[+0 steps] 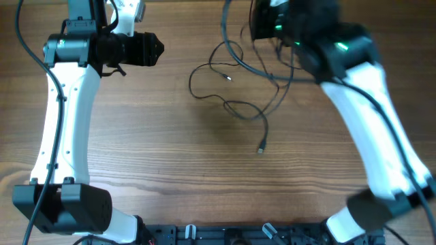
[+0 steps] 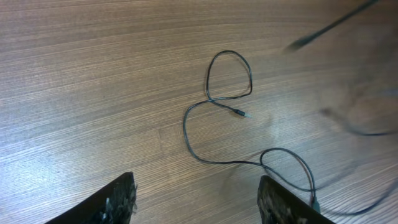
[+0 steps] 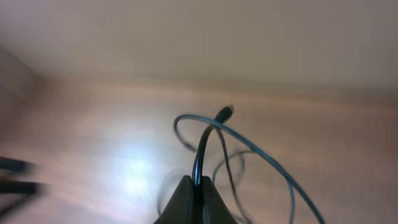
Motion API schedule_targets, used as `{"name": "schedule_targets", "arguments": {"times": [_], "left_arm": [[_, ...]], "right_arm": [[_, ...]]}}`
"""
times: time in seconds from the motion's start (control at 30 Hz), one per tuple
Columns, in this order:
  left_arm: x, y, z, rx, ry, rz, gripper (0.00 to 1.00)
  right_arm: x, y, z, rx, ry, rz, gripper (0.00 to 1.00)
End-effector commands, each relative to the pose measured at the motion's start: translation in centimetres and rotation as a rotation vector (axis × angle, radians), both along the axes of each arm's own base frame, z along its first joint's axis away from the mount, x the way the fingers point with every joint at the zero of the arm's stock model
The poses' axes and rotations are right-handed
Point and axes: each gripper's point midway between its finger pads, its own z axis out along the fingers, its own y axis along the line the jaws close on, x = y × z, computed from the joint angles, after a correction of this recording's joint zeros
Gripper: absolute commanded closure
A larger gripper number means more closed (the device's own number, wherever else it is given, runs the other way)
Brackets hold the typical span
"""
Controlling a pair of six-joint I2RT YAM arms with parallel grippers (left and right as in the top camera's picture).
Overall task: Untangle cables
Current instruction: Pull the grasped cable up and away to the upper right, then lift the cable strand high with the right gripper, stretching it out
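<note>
Cables (image 3: 203, 152) blurred (perhaps several) near right gripper (image 3: 198, 182).

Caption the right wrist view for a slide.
Right hand pinches a black cable, its loops and plug end over a blurred wooden table.

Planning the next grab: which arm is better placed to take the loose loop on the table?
Left. Left gripper is open and empty, with the loose loop right in front of it. Right gripper is shut on a cable strand, so it's occupied.

We saw black cables (image 1: 264, 131) on a brown, wood-grained table (image 1: 170, 177); white arms (image 1: 65, 116) had black joints, with green lights (image 1: 340, 46) at one o'clock.
</note>
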Motion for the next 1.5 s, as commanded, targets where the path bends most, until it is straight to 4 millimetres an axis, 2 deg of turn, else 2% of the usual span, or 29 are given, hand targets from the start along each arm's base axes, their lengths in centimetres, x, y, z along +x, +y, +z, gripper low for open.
{"name": "schedule_targets", "arguments": {"times": [0.0, 0.03, 0.1, 0.2, 0.3, 0.37, 0.47, 0.57, 0.67, 0.77, 0.83, 0.87, 0.93, 0.97, 1.03, 1.1, 1.13, 1.2, 1.27, 1.33, 1.47], "left_arm": [[0.2, -0.3, 0.0, -0.008, -0.004, -0.027, 0.35], [0.2, -0.3, 0.0, -0.008, -0.005, -0.027, 0.35], [0.2, -0.3, 0.0, -0.008, -0.005, -0.027, 0.35], [0.2, -0.3, 0.0, -0.008, -0.005, -0.027, 0.35], [0.2, -0.3, 0.0, -0.008, -0.005, -0.027, 0.35], [0.2, -0.3, 0.0, -0.008, -0.004, -0.027, 0.35], [0.1, -0.3, -0.1, -0.009, 0.000, -0.027, 0.35], [0.0, -0.3, -0.1, -0.008, 0.003, -0.027, 0.35], [0.0, -0.3, -0.1, -0.008, 0.003, -0.027, 0.34], [0.0, -0.3, -0.1, -0.008, 0.003, -0.027, 0.34], [0.0, -0.3, -0.1, -0.009, 0.003, -0.027, 0.34], [0.0, -0.3, -0.1, -0.008, 0.003, -0.027, 0.34], [0.0, -0.3, -0.1, -0.008, 0.002, -0.027, 0.34], [0.0, -0.3, -0.1, -0.008, 0.002, -0.027, 0.34], [0.0, -0.3, -0.1, -0.008, 0.003, -0.027, 0.34], [0.0, -0.3, -0.1, -0.009, 0.003, -0.027, 0.34], [-0.1, -0.3, -0.2, -0.009, 0.007, -0.027, 0.34], [-0.1, -0.3, -0.2, -0.009, 0.012, -0.027, 0.34], [-0.2, -0.3, -0.2, -0.008, 0.013, -0.027, 0.34], [-0.2, -0.3, -0.2, -0.001, 0.007, -0.038, 0.34], [-0.2, -0.3, -0.3, 0.001, 0.006, -0.042, 0.34]], "right_arm": [[0.0, 0.7, -6.2, -0.010, 0.198, -0.036, 0.95], [-0.8, 0.7, -7.8, -0.027, 0.265, -0.028, 0.95], [-2.4, 0.5, -9.5, -0.063, 0.357, 0.006, 0.95], [-5.2, 1.3, -9.9, -0.086, 0.425, 0.170, 0.95], [-6.6, 2.9, -7.4, -0.040, 0.363, 0.343, 0.95], [-6.7, 3.6, -4.5, -0.020, 0.246, 0.419, 0.95], [-6.4, 3.4, -0.1, 0.014, 0.095, 0.418, 0.96], [-5.6, 1.5, 3.4, 0.019, -0.022, 0.325, 0.95], [-4.0, -2.9, 4.7, -0.069, -0.084, 0.095, 0.95], [-3.2, -7.0, 4.1, -0.194, -0.078, -0.092, 0.95], [-3.9, -8.2, 2.4, -0.234, 0.000, -0.113, 0.96], [-4.4, -8.1, 1.6, -0.231, 0.037, -0.092, 0.95], [-5.7, -6.0, -0.3, -0.195, 0.127, 0.059, 0.95], [-6.7, -3.9, -0.9, -0.158, 0.155, 0.210, 0.95], [-8.3, -0.4, -0.6, -0.085, 0.130, 0.468, 0.95], [-8.4, 1.0, 0.4, -0.030, 0.090, 0.538, 0.95], [-7.3, 0.1, 0.4, -0.028, 0.100, 0.431, 0.96], [-5.5, -2.8, -0.2, -0.089, 0.120, 0.198, 0.95], [-5.9, -3.1, -0.6, -0.124, 0.130, 0.220, 0.95], [-5.7, -4.3, -1.0, -0.145, 0.149, 0.139, 0.96], [-4.8, -4.3, -0.7, -0.158, 0.117, 0.130, 0.95]]}}
